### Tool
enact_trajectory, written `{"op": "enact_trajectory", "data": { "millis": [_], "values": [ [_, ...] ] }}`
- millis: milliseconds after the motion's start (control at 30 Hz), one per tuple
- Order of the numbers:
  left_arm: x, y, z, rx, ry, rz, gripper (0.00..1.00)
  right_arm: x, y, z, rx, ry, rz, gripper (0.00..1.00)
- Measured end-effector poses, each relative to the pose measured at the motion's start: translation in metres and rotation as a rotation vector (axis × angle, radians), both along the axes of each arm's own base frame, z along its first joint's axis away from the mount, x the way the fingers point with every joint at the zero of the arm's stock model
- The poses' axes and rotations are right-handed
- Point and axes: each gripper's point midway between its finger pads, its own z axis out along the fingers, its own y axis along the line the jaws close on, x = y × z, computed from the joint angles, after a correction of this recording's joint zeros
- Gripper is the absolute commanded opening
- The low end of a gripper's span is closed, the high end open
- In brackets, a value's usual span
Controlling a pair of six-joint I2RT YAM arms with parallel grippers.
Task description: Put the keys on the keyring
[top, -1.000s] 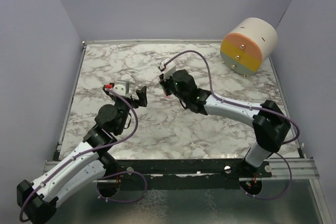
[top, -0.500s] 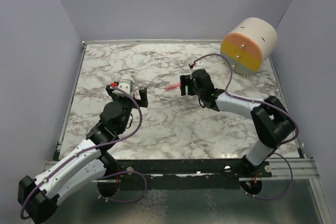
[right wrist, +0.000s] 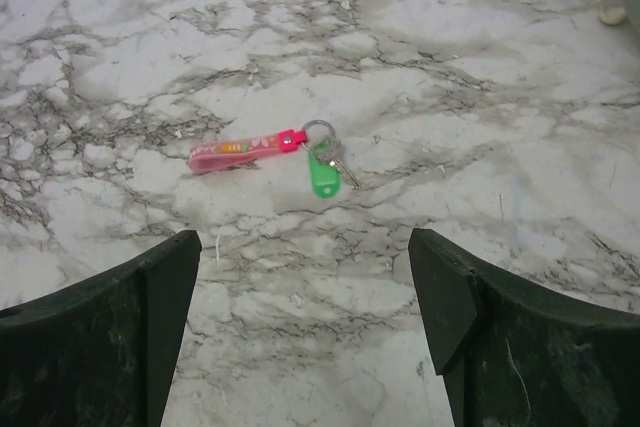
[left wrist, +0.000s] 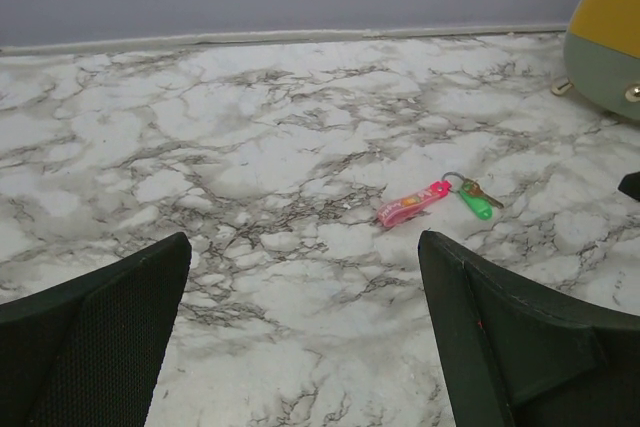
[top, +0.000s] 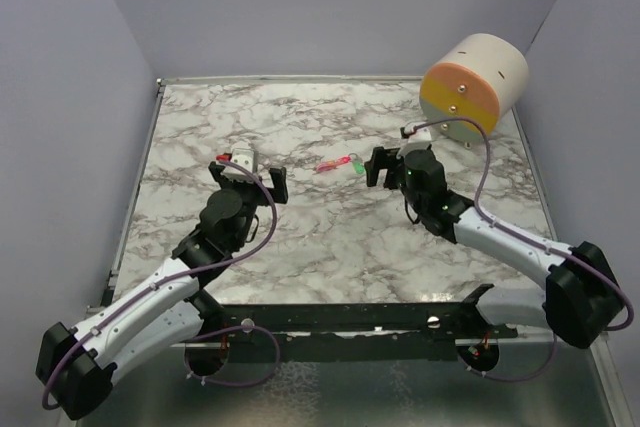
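The keys lie together on the marble table point(top: 330, 237): a long pink-red piece point(right wrist: 240, 152) and a short bright green piece point(right wrist: 323, 175). Both meet at a small silver keyring point(right wrist: 318, 130), with a little metal key point(right wrist: 340, 162) beside the green one. In the top view the pink piece point(top: 327, 164) and the green piece point(top: 355, 162) lie between the arms. My right gripper point(top: 385, 168) is open just right of them, nothing between its fingers point(right wrist: 302, 239). My left gripper point(top: 252, 179) is open well to the left; the pink piece point(left wrist: 412, 204) shows ahead of its open fingers point(left wrist: 303, 247).
A beige cylinder point(top: 473, 85) with orange, yellow and green bands and brass pegs lies on its side at the back right corner, also at the left wrist view's right edge point(left wrist: 610, 37). Grey walls close the table on three sides.
My right gripper has opened, let the keys go onto the table and drawn back to the right. The left gripper edged slightly right and stayed open.
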Motion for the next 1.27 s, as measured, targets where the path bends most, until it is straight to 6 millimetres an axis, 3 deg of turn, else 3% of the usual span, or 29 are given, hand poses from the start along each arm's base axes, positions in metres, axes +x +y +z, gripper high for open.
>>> {"op": "enact_trajectory", "data": {
  "millis": [267, 433, 700, 1267],
  "values": [
    [0.003, -0.007, -0.002, -0.094, 0.024, 0.007, 0.99, -0.049, -0.050, -0.001, 0.166, -0.045, -0.133, 0.89],
    [0.006, -0.013, 0.001, -0.153, 0.019, 0.001, 0.99, -0.064, -0.072, -0.006, 0.247, -0.071, -0.207, 0.89],
    [0.006, -0.018, 0.013, -0.217, -0.014, -0.018, 0.99, -0.067, -0.074, -0.009, 0.280, -0.065, -0.224, 0.90],
    [0.002, -0.015, 0.004, -0.227, -0.010, -0.018, 0.99, -0.070, -0.072, -0.004, 0.289, -0.072, -0.203, 0.90]
  ]
}}
